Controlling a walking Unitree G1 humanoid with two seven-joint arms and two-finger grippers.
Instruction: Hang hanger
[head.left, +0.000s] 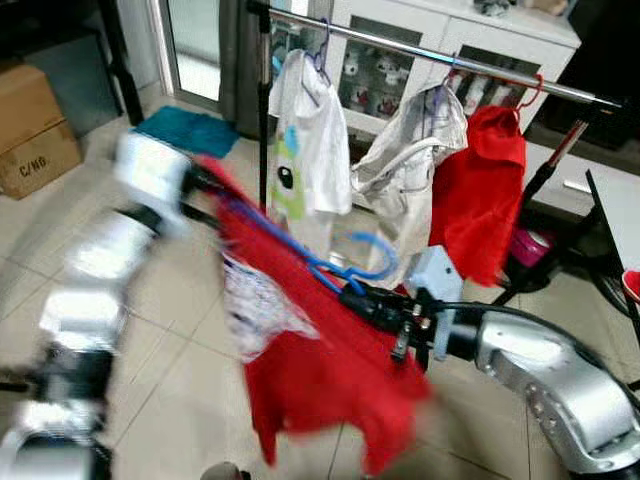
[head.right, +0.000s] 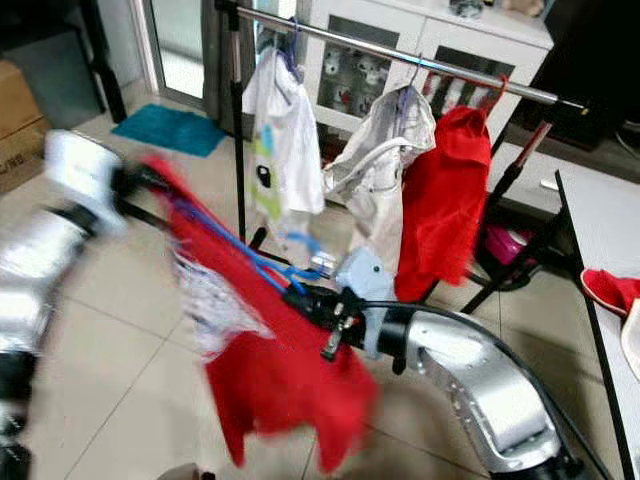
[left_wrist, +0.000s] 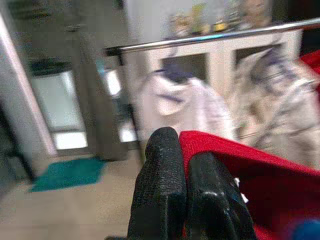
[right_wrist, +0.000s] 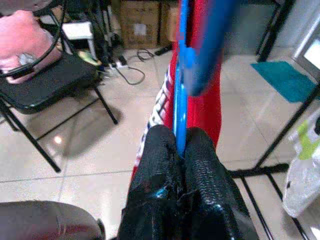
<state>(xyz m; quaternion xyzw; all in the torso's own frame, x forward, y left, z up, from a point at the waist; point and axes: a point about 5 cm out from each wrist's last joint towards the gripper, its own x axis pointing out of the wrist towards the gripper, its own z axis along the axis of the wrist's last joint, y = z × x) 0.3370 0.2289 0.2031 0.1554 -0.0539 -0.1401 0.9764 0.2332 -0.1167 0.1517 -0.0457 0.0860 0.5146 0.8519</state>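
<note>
Left eye view looks down on a tiled floor (head.left: 170, 350) with a metal clothes rail (head.left: 420, 50) crossing the far side of the scene, in front of a white cabinet (head.left: 480, 40). On the rail hang a white T-shirt (head.left: 315, 140) at the left, a pale patterned garment (head.left: 410, 170) in the middle and a red garment (head.left: 485, 190) at the right. Nearer, between the two arms, a red shirt (head.left: 320, 360) hangs on a blue hanger (head.left: 300, 255), well short of the rail and lower than it; its hook (head.left: 375, 255) curls up on the right, toward the hanging clothes. The left arm, blurred, reaches in from the near left, and the left gripper (left_wrist: 187, 165) has its fingers closed together on the red cloth at the hanger's left end. The right gripper (right_wrist: 182, 150) comes in from the near right, its fingers pinched narrow around the hanger's blue bar close to the hook. A cardboard box (head.left: 35, 130) stands at the far left and a teal mat (head.left: 190, 130) lies on the floor beyond the left arm. In the right wrist view a black folding chair (right_wrist: 45, 85) stands on the tiles.
</note>
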